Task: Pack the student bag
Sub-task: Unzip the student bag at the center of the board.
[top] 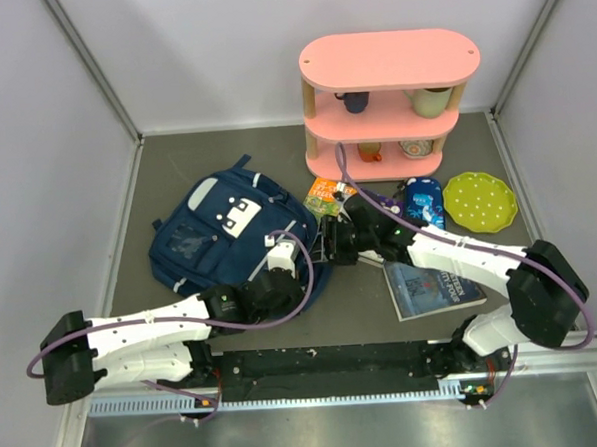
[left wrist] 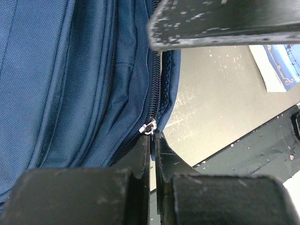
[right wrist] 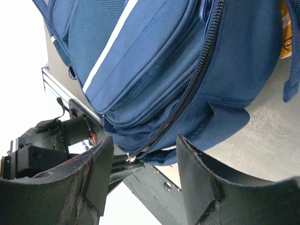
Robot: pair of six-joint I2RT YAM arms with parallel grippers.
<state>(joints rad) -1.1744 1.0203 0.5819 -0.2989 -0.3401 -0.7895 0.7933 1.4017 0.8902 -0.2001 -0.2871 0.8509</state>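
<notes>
The student bag, a navy backpack with white patches, lies flat on the grey table left of centre. My left gripper is at its near right edge. In the left wrist view the jaws are pressed together on the silver zipper pull at the end of the closed black zipper. My right gripper is at the bag's right side. In the right wrist view it is open, with its fingers either side of the bag's lower corner and not touching it. The zipper pull also shows there.
A pink shelf with cups stands at the back. A blue pencil case, a green dotted plate and an orange packet lie in front of it. A blue book lies under the right arm.
</notes>
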